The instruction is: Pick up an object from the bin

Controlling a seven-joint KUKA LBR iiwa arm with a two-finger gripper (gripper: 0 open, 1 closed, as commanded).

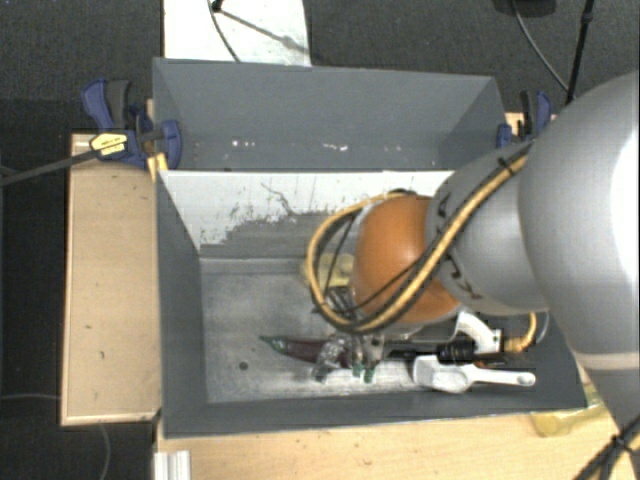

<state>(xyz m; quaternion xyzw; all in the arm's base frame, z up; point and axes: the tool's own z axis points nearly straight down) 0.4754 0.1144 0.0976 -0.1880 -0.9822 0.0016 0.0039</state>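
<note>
place: a robotics lab or test cell is indicated.
rig: a large grey robot arm (585,208) is seen reaching into a grey metal bin (180,298).
wiring: yellow and black cables (322,258) are looped openly round an orange wrist cover (395,253).
bin floor: scratches are seen, and a few small loose things (465,373) are laid there.
surroundings: dark floor (60,28) is crossed by loose black leads (585,28).
</note>
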